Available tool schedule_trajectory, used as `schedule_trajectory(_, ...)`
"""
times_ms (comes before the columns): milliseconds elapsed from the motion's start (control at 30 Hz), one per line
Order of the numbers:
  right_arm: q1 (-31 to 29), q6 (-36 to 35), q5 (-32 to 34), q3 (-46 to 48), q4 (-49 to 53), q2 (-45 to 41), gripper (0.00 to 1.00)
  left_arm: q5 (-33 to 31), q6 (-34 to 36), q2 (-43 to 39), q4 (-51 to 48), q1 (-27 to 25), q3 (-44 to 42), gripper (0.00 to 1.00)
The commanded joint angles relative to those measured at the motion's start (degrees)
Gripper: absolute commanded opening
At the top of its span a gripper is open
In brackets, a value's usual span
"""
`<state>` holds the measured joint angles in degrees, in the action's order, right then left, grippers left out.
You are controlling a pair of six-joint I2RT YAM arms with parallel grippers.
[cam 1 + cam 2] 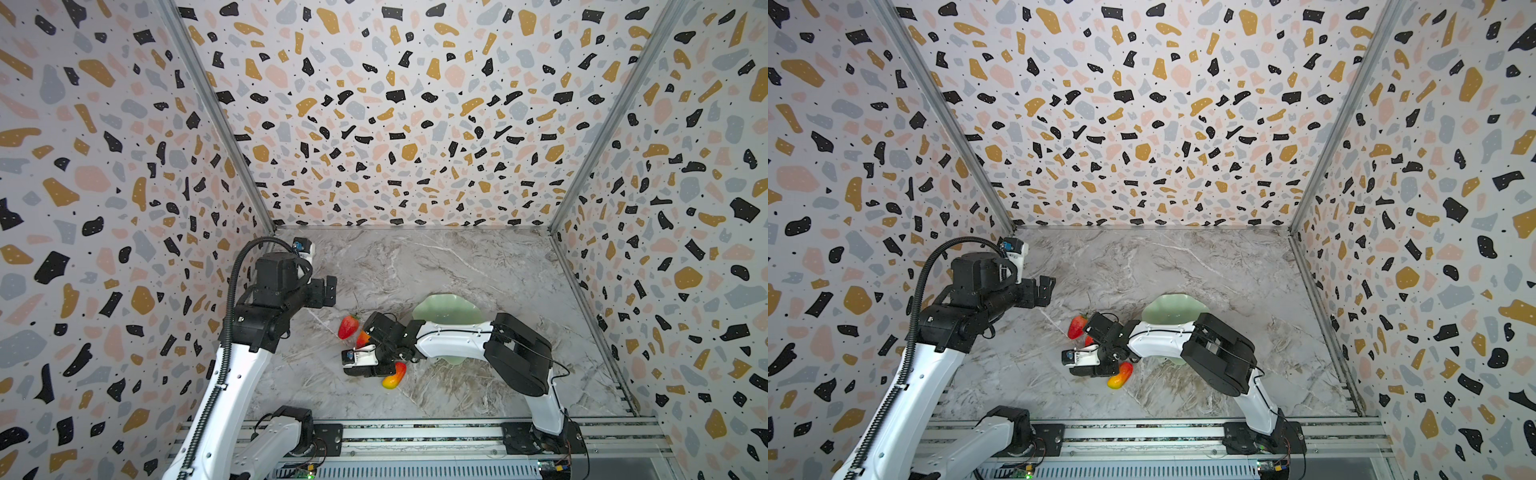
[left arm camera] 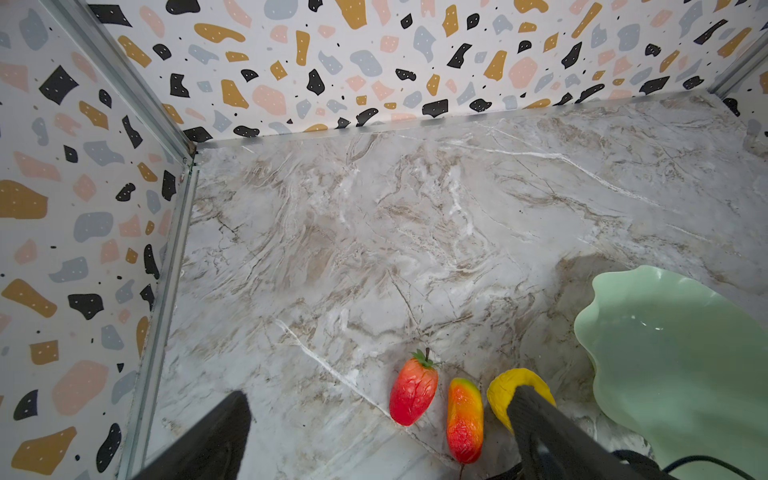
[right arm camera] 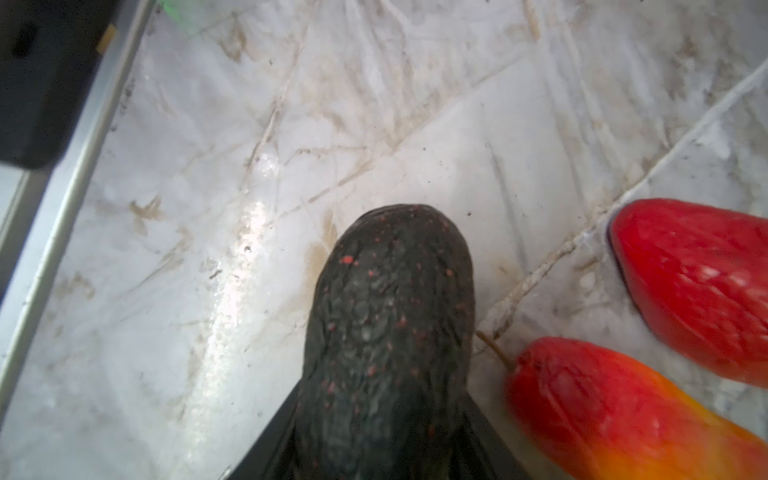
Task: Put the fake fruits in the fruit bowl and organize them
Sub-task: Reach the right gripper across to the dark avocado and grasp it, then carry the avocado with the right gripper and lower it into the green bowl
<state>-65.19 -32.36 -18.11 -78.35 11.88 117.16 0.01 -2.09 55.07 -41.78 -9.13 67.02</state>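
Observation:
Reaching across to the left, my right gripper (image 1: 351, 370) (image 3: 382, 415) is shut on the dark speckled avocado (image 3: 390, 299), low over the marble; in both top views the avocado is hidden under it. Beside it lie the red strawberry (image 1: 348, 326) (image 3: 698, 286) and a red-orange mango (image 1: 363, 338) (image 3: 615, 411). A second mango (image 1: 395, 376) lies just to the rail side of the gripper. The yellow fruit (image 2: 505, 390) shows only in the left wrist view, between the mango (image 2: 465, 419) and the mint-green bowl (image 1: 432, 301) (image 2: 673, 353), which holds no fruit where it shows. My left gripper (image 1: 330, 289) (image 2: 384, 397) hangs open and raised, holding nothing.
Terrazzo-patterned walls close in the marble table (image 1: 478, 257) on three sides. An aluminium rail (image 1: 415, 434) with both arm bases runs along the front edge. The right forearm (image 1: 453, 338) passes over the near part of the bowl.

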Motion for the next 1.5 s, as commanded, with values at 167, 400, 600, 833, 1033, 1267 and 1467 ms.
schedule_trajectory(167, 0.14, 0.72, 0.05, -1.66, 1.74, -5.12, 0.36, 1.60, 0.81, -0.81, 4.57, -0.19, -2.50, 1.00)
schedule_trajectory(400, 4.02, 3.32, 0.84, 2.21, 1.93, -13.46, 0.33, 2.36, 0.86, -1.06, 5.76, -0.19, -3.39, 1.00)
schedule_trajectory(600, 14.92, 9.97, 3.96, 14.97, -1.83, -27.69, 0.32, 3.89, 1.19, -1.92, 8.07, -0.19, -5.08, 0.99)
schedule_trajectory(833, 25.87, 16.16, 11.67, 25.49, -0.16, -37.47, 0.31, 4.20, 1.42, -1.36, 8.98, -0.24, -5.73, 0.99)
schedule_trajectory(1033, 28.05, 19.15, 15.03, 29.65, 2.18, -35.83, 0.30, 4.30, 1.69, -1.25, 9.24, -0.28, -5.63, 1.00)
schedule_trajectory(1267, 29.50, 22.10, 16.91, 30.84, 1.69, -31.82, 0.31, 4.89, 1.86, -0.88, 8.75, -0.28, -4.42, 0.99)
schedule_trajectory(1467, 29.98, 23.33, 19.32, 30.58, 2.58, -28.59, 0.32, 4.95, 1.88, -0.84, 8.77, -0.28, -4.50, 1.00)
